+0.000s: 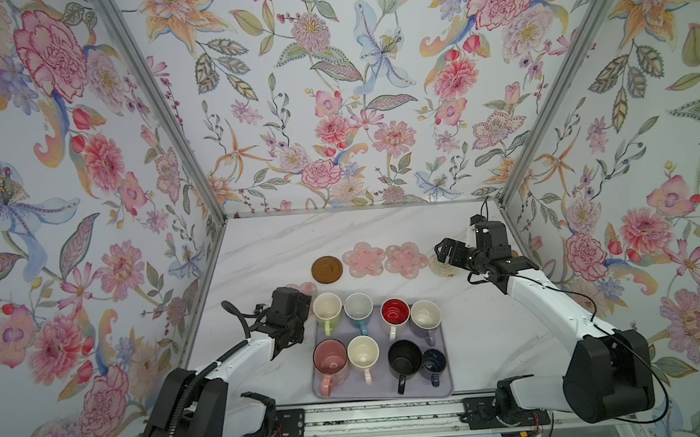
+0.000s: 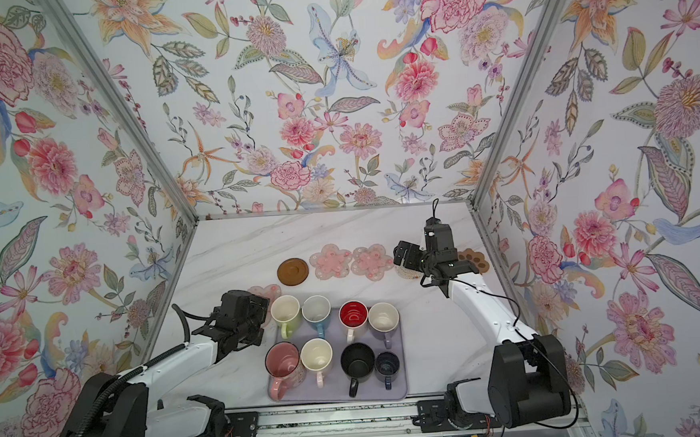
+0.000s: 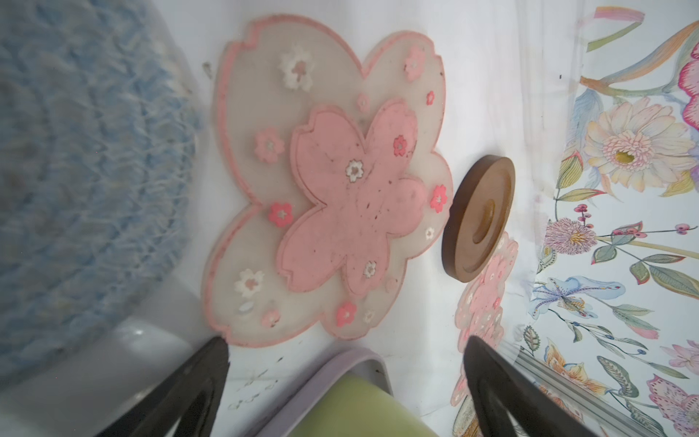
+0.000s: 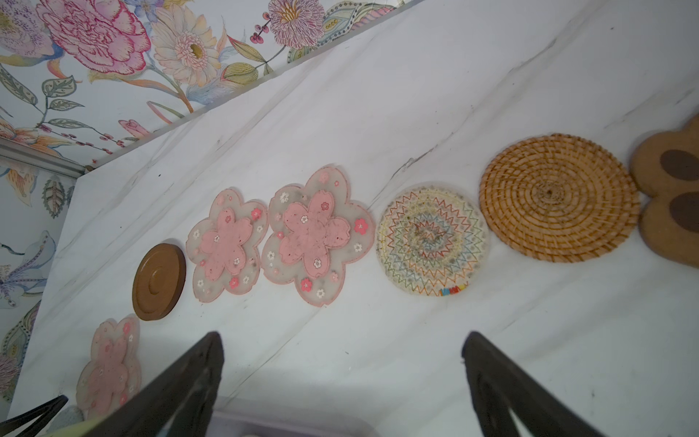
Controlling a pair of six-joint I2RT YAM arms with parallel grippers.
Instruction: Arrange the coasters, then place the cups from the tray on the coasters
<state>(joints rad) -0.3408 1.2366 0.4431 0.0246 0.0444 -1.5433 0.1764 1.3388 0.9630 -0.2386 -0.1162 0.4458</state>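
1. In both top views, all eight cups stand on the tray (image 1: 381, 387) at the front of the table (image 1: 283, 240). The back row holds the lime-green cup (image 1: 327, 308), blue cup (image 1: 358, 308), red-lined white cup (image 1: 395, 312) and lavender cup (image 1: 425, 315). The front row holds the pink cup (image 1: 330, 358), cream cup (image 1: 362, 352), black cup (image 1: 404, 357) and small navy cup (image 1: 433, 362). Behind the tray lie a brown disc coaster (image 1: 327, 269), a pink flower coaster (image 1: 363, 259) and a second pink flower coaster (image 1: 406, 260). My right fingers (image 1: 446, 252) hang over a stitched round coaster (image 1: 439, 270). My left arm (image 1: 240, 359) hides most of a third pink flower coaster (image 1: 302, 288).
2. In the left wrist view, my left fingers (image 3: 204, 386) are spread wide and hold nothing. The third pink flower coaster lies flat ahead, with the brown disc coaster just beyond it. A blurred blue-grey round coaster (image 3: 75, 170) is close by; I cannot tell what it rests on.
3. In the right wrist view, my right fingers are spread wide and empty, above bare table. The row runs on past the stitched round coaster to a straw round coaster (image 4: 559, 196) and a brown paw coaster (image 4: 669, 204).
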